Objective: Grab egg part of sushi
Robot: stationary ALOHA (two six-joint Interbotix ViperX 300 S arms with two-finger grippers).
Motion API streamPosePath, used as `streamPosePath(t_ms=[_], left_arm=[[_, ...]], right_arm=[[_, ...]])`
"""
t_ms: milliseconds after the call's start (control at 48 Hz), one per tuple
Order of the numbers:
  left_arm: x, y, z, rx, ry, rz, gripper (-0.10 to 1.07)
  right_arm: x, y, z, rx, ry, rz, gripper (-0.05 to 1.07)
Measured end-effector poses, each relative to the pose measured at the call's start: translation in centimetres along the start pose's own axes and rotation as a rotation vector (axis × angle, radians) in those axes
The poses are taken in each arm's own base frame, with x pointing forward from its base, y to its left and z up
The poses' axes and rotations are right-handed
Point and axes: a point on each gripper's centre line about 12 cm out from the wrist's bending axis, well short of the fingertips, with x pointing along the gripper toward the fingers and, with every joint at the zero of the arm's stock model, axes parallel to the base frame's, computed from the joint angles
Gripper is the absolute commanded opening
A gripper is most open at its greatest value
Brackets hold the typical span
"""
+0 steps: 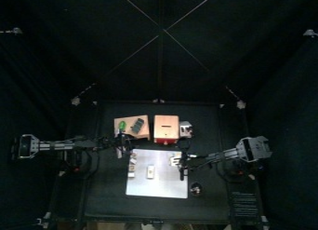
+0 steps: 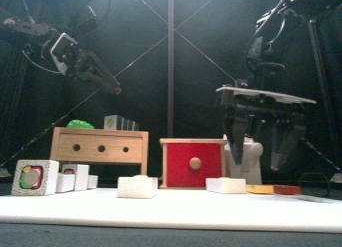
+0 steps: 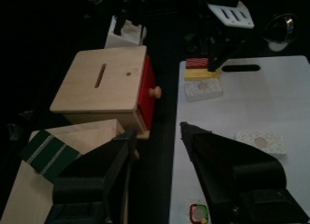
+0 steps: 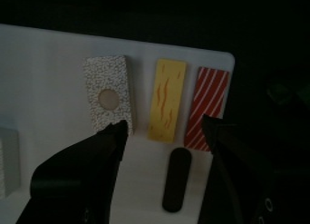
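The right tool (image 4: 161,141) hangs with jaws spread wide, empty, directly above the yellow egg piece (image 4: 168,101), which lies flat on the white board (image 4: 49,55). Just beside the egg lie a speckled white rice block (image 4: 108,90) and a red striped piece (image 4: 209,96); the board's dark handle slot is near. The left tool (image 3: 158,169), also wide and empty, hovers by the wooden box (image 3: 103,81) with the red face (image 3: 147,96) on the counter (image 1: 99,192).

The yellow egg piece (image 4: 168,101) looks like painted wood with a faint wavy grain, matt. The speckled rice block (image 4: 108,93) has a rough-looking finish. The box (image 3: 101,80) is pale, smooth bare wood; its red face (image 2: 193,162) is painted and slightly glossy. The white board (image 4: 49,64) is smooth and matt.
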Motion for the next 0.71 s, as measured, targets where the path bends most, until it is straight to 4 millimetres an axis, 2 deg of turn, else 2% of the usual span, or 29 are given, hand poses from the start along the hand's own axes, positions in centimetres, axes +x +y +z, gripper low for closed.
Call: streamPosePath(t_ms=[229,500,708], left_arm=[[0.00,-0.10,-0.45,-0.001,0.011,-0.002,0.82],[0.00,-0.10,-0.45,-0.001,0.011,-0.002,0.82],[-0.03,-0.09,-0.42,-0.001,0.009,-0.002,0.82]], right_arm=[[1.01,-0.22,0.59,0.016,-0.001,-0.016,0.94],[1.04,-0.23,0.70,0.018,-0.003,-0.017,0.78],[1.05,-0.24,0.75,0.024,-0.003,-0.018,0.77]])
